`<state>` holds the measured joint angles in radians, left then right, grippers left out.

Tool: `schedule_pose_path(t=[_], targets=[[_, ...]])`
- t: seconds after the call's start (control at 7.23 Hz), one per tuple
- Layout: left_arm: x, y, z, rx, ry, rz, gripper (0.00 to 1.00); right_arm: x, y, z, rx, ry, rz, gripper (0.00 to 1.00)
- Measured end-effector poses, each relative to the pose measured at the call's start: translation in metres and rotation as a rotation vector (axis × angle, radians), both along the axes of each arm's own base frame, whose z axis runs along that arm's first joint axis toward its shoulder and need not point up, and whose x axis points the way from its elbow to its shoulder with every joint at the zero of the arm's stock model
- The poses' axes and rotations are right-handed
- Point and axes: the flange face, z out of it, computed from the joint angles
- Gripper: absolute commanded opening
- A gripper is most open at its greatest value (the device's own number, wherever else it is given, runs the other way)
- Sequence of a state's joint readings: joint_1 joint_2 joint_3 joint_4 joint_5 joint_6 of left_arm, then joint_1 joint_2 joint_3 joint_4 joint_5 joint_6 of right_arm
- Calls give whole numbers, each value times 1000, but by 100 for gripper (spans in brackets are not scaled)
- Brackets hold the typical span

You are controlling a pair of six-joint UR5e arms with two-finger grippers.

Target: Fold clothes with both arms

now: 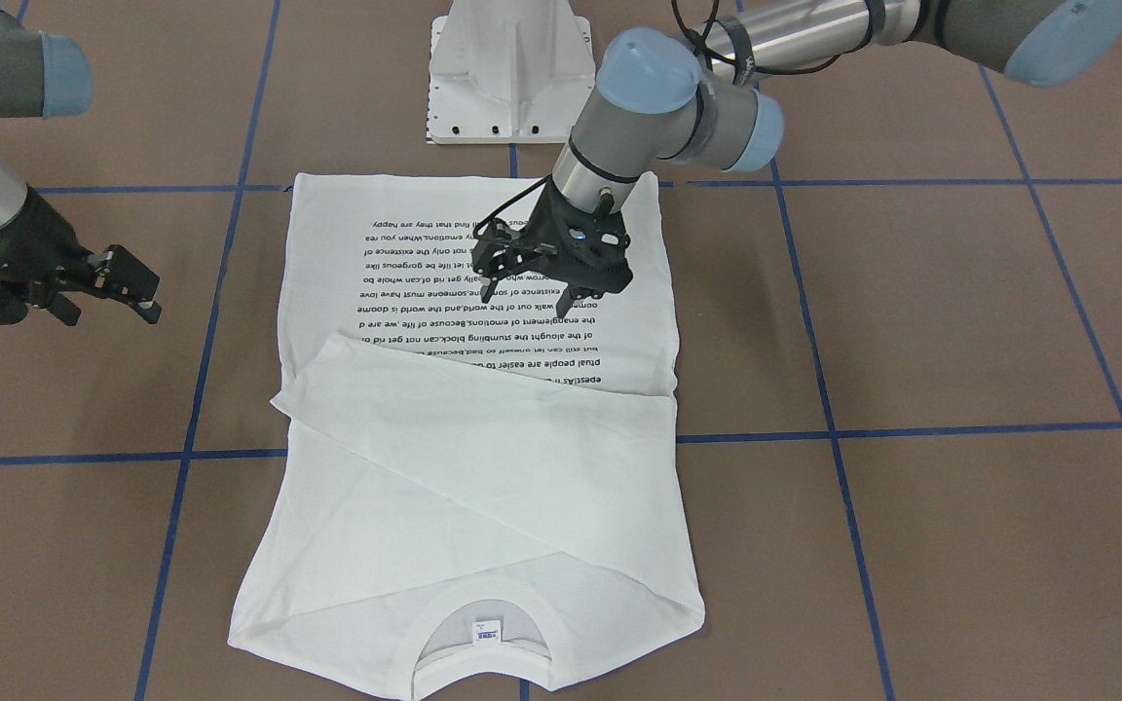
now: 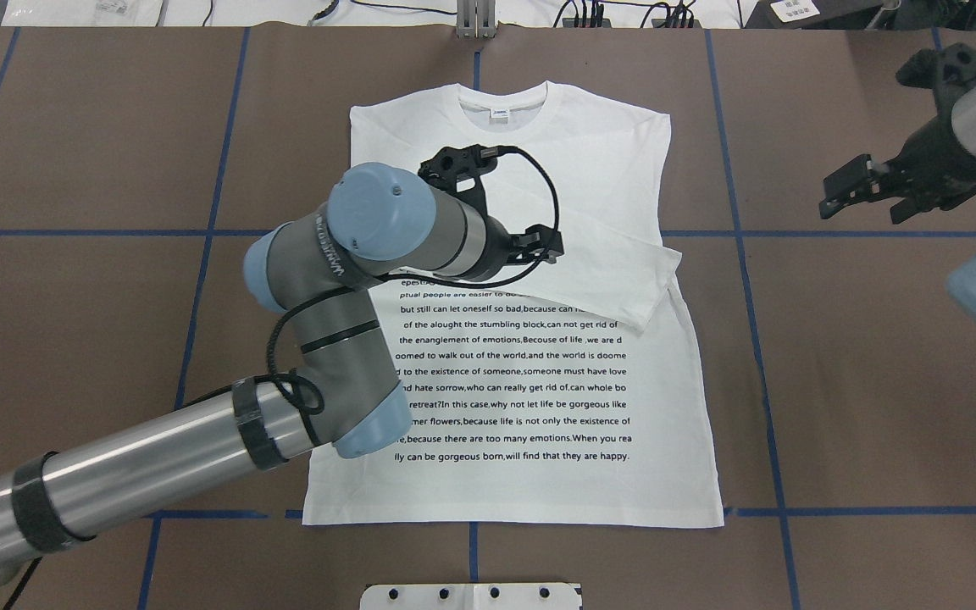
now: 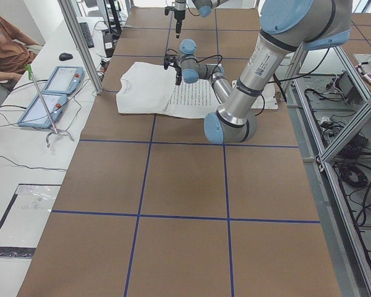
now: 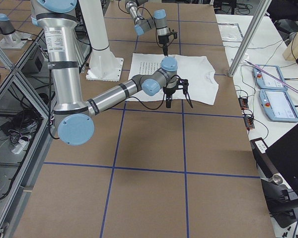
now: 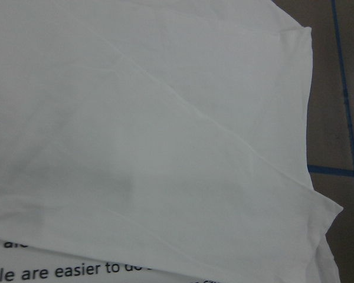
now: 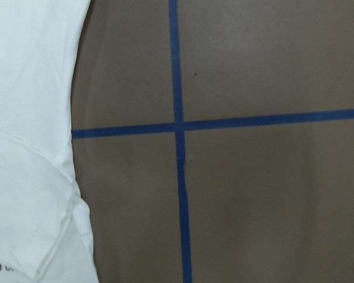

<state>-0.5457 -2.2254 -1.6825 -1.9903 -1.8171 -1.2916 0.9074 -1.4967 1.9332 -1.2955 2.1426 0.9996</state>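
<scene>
**Open pincer poised over half-folded shirt**

The left gripper [image 1: 529, 290], fingers spread and holding nothing, hovers well above the printed text [image 1: 425, 318] in the upper middle of the front-facing frame. It sits close to the edge of the sleeve [image 1: 483, 409], which is laid slantwise across the chest. Its black cable [image 2: 551, 191] loops out from the wrist over the cloth.

The white T-shirt [image 1: 483, 526] lies flat and print-up on the brown table [image 1: 912, 321], filling the centre of the frame. Its collar [image 1: 483, 596] is at the bottom edge and its hem at the top, near the white pedestal base [image 1: 512, 88]. At far left the right gripper [image 1: 111, 304], also wide and empty, hangs over bare table, well apart from the shirt.

The risks, judged from here:

- **Stray cuff:** the cuff [image 1: 280, 401] pokes out past the body's side edge at centre left, so a fold made over it would probably trap a stray flap.
- **Bad pinch:** a pinch this close to the sleeve's edge could take the loose top layer alone and drag it out of place, or take both layers and bunch the print.
- **One-arm lift:** with the right gripper so far off, a lift by one arm alone would likely skew the shirt on the table.
</scene>
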Motion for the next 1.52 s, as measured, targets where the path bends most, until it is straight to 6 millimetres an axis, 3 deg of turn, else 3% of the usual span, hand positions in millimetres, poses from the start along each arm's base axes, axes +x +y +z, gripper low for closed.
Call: schedule_pose_path(t=[0.28, 0.41, 0.55, 0.83, 0.97, 1.52], targets=[[-73, 27, 25, 78, -64, 18, 100, -45, 64, -5, -48, 14, 9, 100], [-101, 37, 42, 109, -92, 26, 100, -80, 100, -13, -63, 27, 22, 100], [-116, 42, 55, 125, -112, 31, 100, -112, 134, -18, -76, 40, 30, 100], [-124, 44, 69, 128, -138, 34, 100, -153, 189, -23, -86, 46, 1, 100], [-125, 45, 75, 124, -146, 34, 100, -165, 205, -22, -89, 52, -11, 99], [-125, 44, 79, 122, -153, 32, 100, -184, 220, -8, -104, 84, -36, 96]])
